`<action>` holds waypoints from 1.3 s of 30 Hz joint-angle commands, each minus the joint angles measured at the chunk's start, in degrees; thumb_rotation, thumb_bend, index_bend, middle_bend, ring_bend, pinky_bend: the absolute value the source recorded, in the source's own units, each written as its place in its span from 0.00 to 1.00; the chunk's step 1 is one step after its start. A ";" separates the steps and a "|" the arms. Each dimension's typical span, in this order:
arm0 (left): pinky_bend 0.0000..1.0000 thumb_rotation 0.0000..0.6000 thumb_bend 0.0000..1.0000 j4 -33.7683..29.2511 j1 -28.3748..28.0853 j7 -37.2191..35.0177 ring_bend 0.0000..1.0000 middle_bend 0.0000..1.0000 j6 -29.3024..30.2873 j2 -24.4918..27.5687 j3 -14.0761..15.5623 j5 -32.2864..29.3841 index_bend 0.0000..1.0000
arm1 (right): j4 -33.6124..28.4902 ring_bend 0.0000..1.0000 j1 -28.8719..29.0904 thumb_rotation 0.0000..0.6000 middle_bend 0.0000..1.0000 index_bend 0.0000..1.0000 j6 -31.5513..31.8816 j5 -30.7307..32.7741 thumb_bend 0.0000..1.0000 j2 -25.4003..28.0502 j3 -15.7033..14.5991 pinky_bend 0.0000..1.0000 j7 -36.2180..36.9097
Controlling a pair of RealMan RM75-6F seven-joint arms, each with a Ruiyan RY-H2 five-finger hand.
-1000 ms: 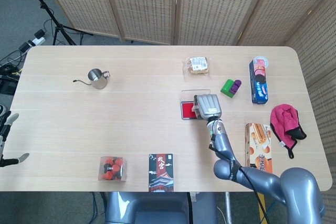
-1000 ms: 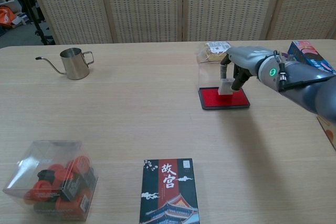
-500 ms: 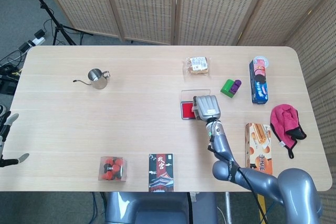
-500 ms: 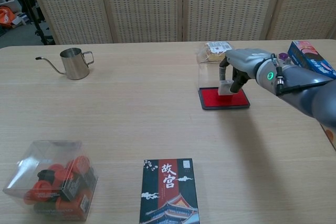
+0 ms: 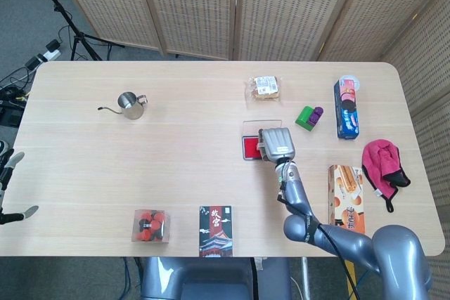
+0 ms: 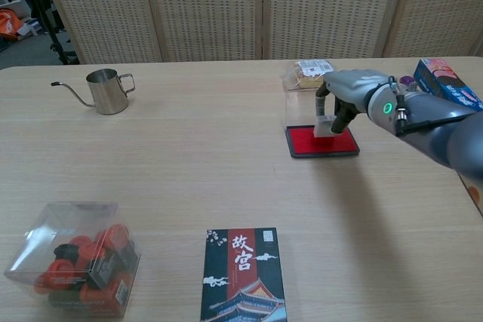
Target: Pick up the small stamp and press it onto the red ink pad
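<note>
My right hand [image 6: 349, 96] pinches the small pale stamp [image 6: 324, 125] between thumb and finger, holding it upright with its base on the red ink pad [image 6: 317, 141]. From above, the back of the right hand [image 5: 277, 145] covers the stamp and the right part of the red ink pad [image 5: 249, 147]. The pad's clear lid [image 6: 296, 99] stands open behind it. Only a sliver of my left hand [image 5: 8, 187] shows at the left edge of the head view, its fingers spread wide open.
A steel pouring kettle [image 5: 129, 105] stands far left. A snack packet [image 5: 266, 87], a purple-green toy [image 5: 308, 116] and a blue biscuit box [image 5: 346, 109] lie behind and right of the pad. Near the front sit a clear box of red items [image 6: 72, 258] and a dark card box [image 6: 243, 264].
</note>
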 commanded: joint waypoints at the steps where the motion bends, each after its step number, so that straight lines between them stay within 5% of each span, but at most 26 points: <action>1: 0.00 1.00 0.00 -0.02 0.06 -0.10 0.00 0.00 0.12 0.04 0.03 0.10 0.00 | -0.09 1.00 -0.04 1.00 0.99 0.51 0.07 -0.01 0.65 0.09 0.06 1.00 0.02; 9: 0.00 1.00 0.00 -0.05 0.26 -0.36 0.00 0.00 0.57 0.15 0.16 0.52 0.00 | -3.31 1.00 -0.18 1.00 0.99 0.51 1.13 -0.42 0.65 2.06 1.01 1.00 0.26; 19: 0.00 1.00 0.00 -0.15 0.59 -0.69 0.00 0.00 1.34 0.32 0.46 1.53 0.00 | -15.04 1.00 -1.83 1.00 0.99 0.51 4.44 -2.89 0.65 9.15 1.29 1.00 0.37; 27: 0.00 1.00 0.00 -0.27 1.04 -0.76 0.00 0.00 2.37 0.34 1.00 3.08 0.00 | -23.31 1.00 -5.95 1.00 0.99 0.51 7.14 -9.10 0.65 13.83 -4.52 1.00 1.57; 39: 0.00 1.00 0.00 -0.56 1.20 -0.11 0.00 0.00 2.71 0.13 1.34 3.65 0.00 | -20.41 1.00 -9.06 1.00 0.99 0.51 7.26 -14.41 0.65 11.44 -8.78 1.00 5.96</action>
